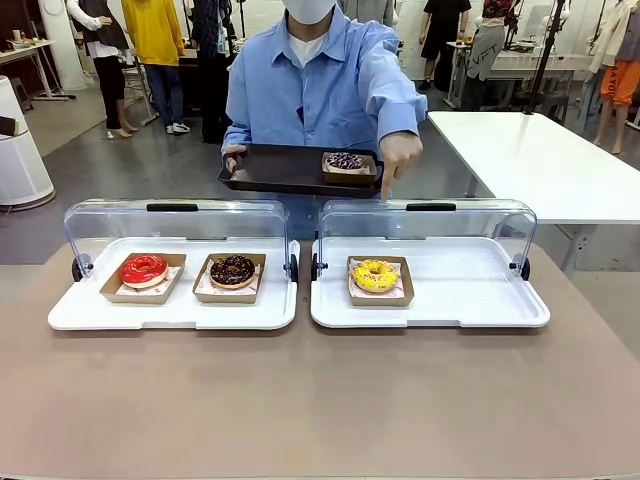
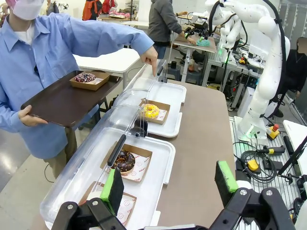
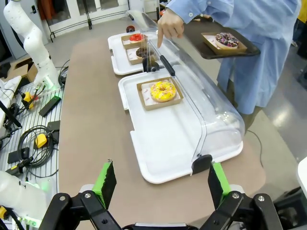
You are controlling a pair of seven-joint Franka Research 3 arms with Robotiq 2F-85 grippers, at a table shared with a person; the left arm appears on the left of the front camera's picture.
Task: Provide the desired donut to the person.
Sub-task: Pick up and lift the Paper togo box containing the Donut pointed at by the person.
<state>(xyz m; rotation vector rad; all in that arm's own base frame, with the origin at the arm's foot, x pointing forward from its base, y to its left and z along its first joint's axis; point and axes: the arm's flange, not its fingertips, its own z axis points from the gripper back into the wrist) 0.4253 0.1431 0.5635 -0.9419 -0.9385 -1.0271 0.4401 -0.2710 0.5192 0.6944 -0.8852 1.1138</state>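
The person (image 1: 320, 85) stands at the far side and holds a dark tray (image 1: 280, 170) carrying a purple-sprinkled donut (image 1: 345, 161). Their other hand (image 1: 398, 160) points a finger down over the open lid at the yellow donut (image 1: 375, 275) in the right white tray (image 1: 470, 300). A red donut (image 1: 143, 269) and a chocolate donut (image 1: 232, 270) lie in the left white tray (image 1: 180, 315). My left gripper (image 2: 170, 184) hangs open high off the table's near left end. High over the table's near right edge, my right gripper (image 3: 161, 184) is open, well back from the yellow donut (image 3: 163, 91).
Both clear lids (image 1: 430, 225) stand tilted open along the trays' far side. Brown tabletop (image 1: 320, 400) in front of the trays is bare. A white table (image 1: 540, 160) stands behind at the right. Cables and small devices lie on the metal bench beside the table.
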